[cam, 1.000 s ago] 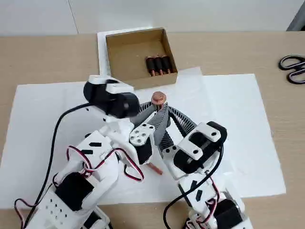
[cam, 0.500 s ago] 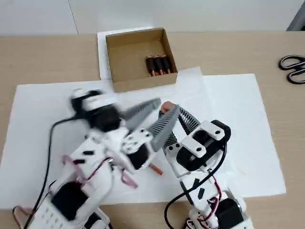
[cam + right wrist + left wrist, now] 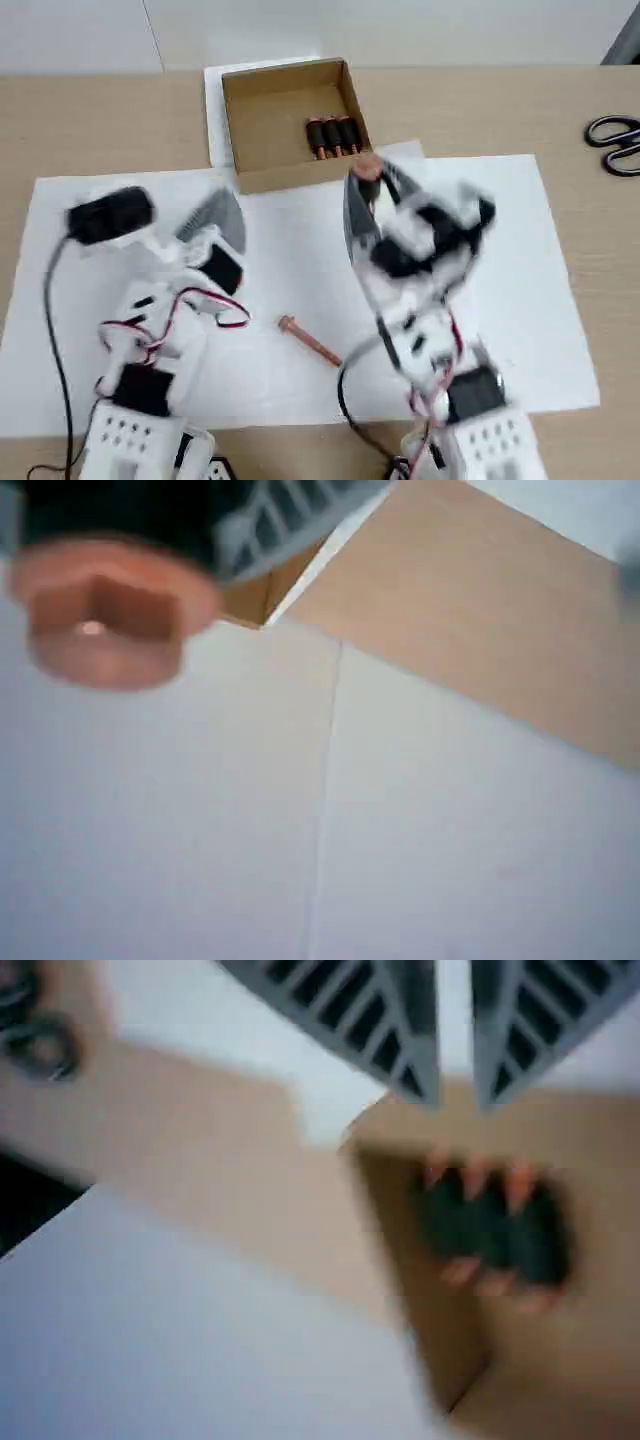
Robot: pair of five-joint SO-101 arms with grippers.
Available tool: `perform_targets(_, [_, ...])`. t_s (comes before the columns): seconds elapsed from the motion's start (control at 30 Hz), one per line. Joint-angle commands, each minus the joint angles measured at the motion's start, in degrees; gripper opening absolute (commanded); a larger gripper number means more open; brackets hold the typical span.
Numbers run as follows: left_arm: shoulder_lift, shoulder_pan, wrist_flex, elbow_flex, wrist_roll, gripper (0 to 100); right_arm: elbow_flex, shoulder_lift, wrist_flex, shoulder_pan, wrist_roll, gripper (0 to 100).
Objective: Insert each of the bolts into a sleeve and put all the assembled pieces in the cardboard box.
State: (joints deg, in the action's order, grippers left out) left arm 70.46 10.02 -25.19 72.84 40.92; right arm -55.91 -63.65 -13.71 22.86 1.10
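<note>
since a second ago the two hands, then met on one piece over the middle of the paper (image 3: 500,260), have been drawn apart. the left hand (image 3: 218,215) has been taken off the piece and swung away to its own side. the right hand (image 3: 368,182) has been carried forward with the piece (image 3: 366,167) toward the box (image 3: 268,120).

the right hand is clenched on the piece, and the copper hex head is seen just past its fingertips. the piece is held over the paper, just short of the box's near corner, which lies directly ahead of this hand. three boxed pieces (image 3: 333,135) are laid side by side in the box, just beyond the hand's fingertips and across the box wall.

the left hand is released: its grey fingers are parted by a narrow gap, and nothing is held between them. in the left wrist view the box and the boxed pieces are seen beyond its fingertips. it is kept well apart from the right hand.

one bolt (image 3: 308,340) is left lying flat on the paper behind both hands, between the two arms and touched by neither. scissors (image 3: 615,143) are laid on the desk (image 3: 100,120), well off to the right hand's outer side.
</note>
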Motion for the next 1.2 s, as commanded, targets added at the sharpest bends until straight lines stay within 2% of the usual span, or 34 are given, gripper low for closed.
perform_targets(0.0, [-1.23,-0.18,6.95,7.96,0.18,1,26.29,26.59,1.45,-1.10,-1.58,0.2])
perform_targets(0.1, [-1.14,-0.18,11.34,16.31,0.18,1,46.42,46.29,-3.21,-0.84,-1.93,0.2])
perform_targets(0.2, [-1.14,0.35,12.04,21.85,0.18,1,66.64,64.48,-10.33,-0.75,-2.90,0.2])
perform_targets(0.37, [-0.53,6.77,13.01,22.02,0.26,1,97.41,90.42,-22.02,-0.75,-2.73,0.2])
perform_targets(0.6, [4.04,7.38,12.48,23.52,0.26,1,129.05,118.37,-31.43,1.80,-0.26,0.2])
perform_targets(0.77, [5.10,7.38,11.52,23.52,0.26,1,139.87,130.24,-31.96,3.30,1.14,0.2])
perform_targets(1.17, [5.10,7.38,11.69,23.52,0.35,1,140.40,138.07,-31.87,0.92,-1.49,0.2])
